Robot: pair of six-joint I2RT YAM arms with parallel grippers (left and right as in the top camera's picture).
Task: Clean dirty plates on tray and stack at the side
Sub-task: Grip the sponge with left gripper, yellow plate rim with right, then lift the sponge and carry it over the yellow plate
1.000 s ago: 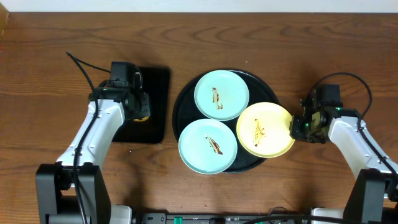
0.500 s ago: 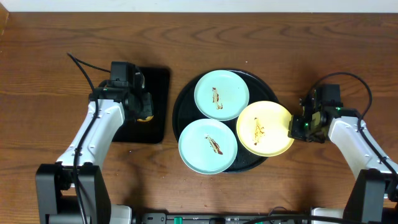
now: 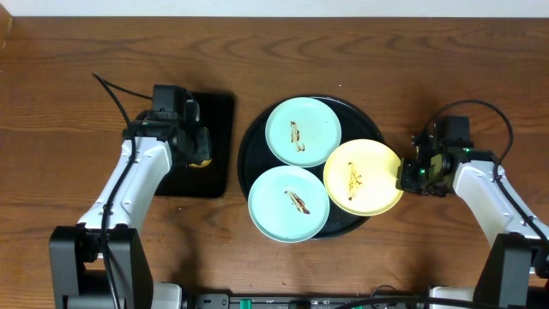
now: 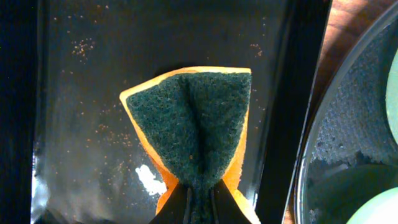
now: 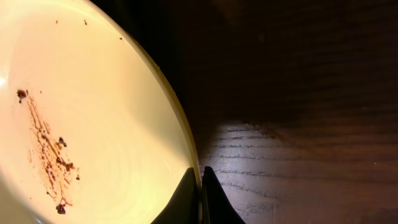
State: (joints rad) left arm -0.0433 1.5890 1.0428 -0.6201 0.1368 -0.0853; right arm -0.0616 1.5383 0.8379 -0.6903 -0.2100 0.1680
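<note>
The round black tray [image 3: 255, 137] holds two pale aqua plates, one at the back [image 3: 303, 130] and one at the front [image 3: 289, 203], and a pale yellow plate [image 3: 363, 177] at its right edge. All three carry brown smears. My right gripper [image 3: 410, 174] is shut on the yellow plate's right rim [image 5: 194, 163]. My left gripper [image 3: 199, 154] is shut on a green-and-orange sponge [image 4: 194, 124], folded between the fingers above the rectangular black tray [image 4: 81, 93].
The rectangular black tray [image 3: 214, 116] lies left of the round tray, whose rim shows in the left wrist view [image 4: 311, 143]. Bare wood table [image 3: 412, 69] surrounds both. A cable [image 3: 111, 90] runs behind the left arm.
The yellow plate, and the two aqua plates it touches, shifted slightly with my right gripper on the rim. The left arm has not moved.
</note>
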